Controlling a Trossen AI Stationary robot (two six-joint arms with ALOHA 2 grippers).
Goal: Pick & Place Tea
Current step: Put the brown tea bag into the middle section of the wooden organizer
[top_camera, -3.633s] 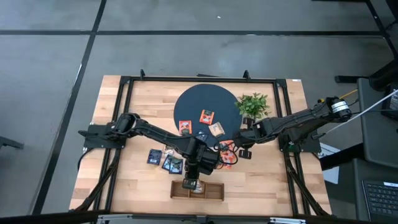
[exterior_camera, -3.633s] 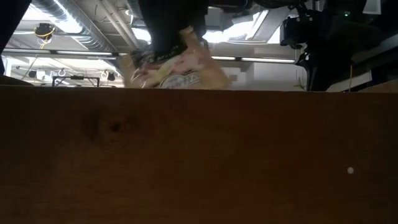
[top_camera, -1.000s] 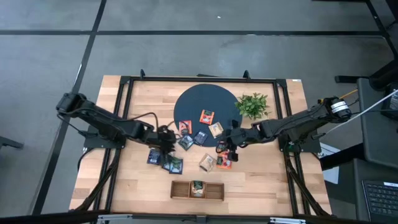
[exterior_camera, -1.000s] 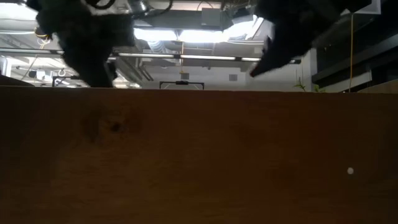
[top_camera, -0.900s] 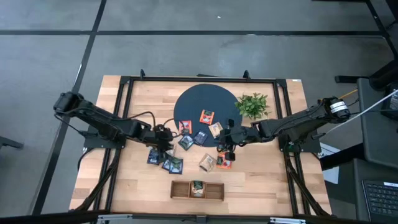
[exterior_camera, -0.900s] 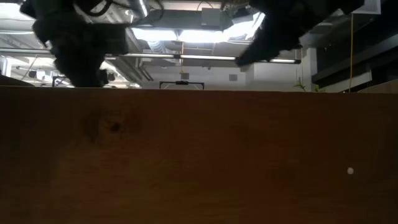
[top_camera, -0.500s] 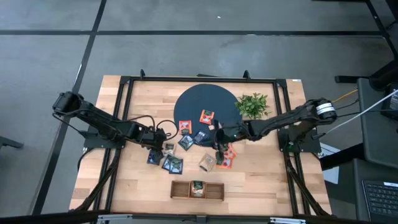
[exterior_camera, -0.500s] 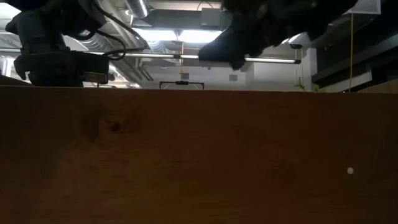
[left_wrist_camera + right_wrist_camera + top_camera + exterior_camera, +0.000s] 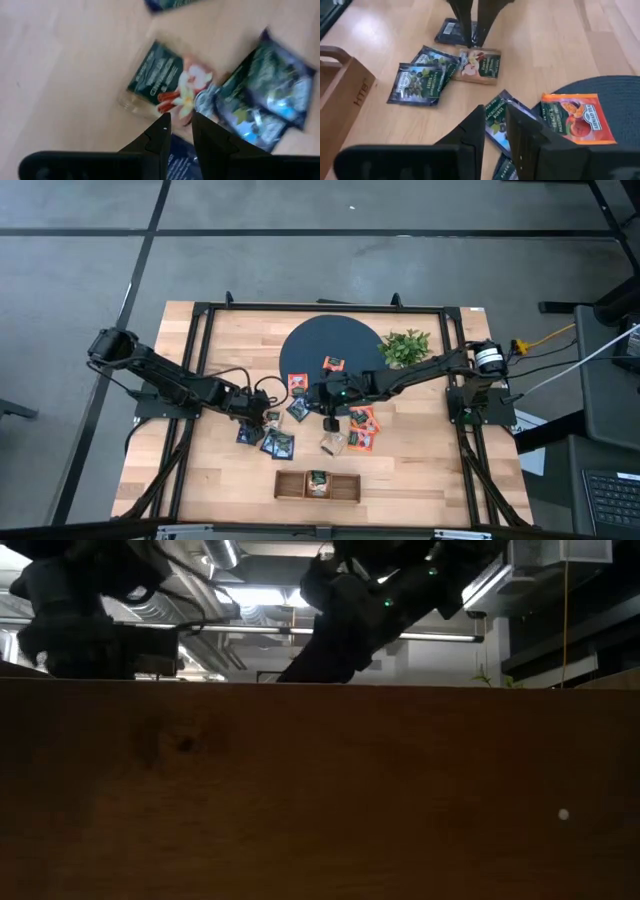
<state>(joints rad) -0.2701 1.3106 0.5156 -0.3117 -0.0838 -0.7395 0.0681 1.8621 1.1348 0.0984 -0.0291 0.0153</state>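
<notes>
Beneath left end effector (image 9: 178, 131): beige sachet (image 9: 165, 85).

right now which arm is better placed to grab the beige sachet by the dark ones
Left. Its hand is right at the beige sachet; the right hand is above another one.

It looked like a robotics lab or workshop. A butcher-block table (image 9: 420, 470) in a black metal frame (image 9: 200, 320) stood on a grey concrete floor (image 9: 300, 210) marked with dark lines. Beyond it ran exposed ceiling ducts (image 9: 215, 555) and strip lights (image 9: 270, 595).
</notes>
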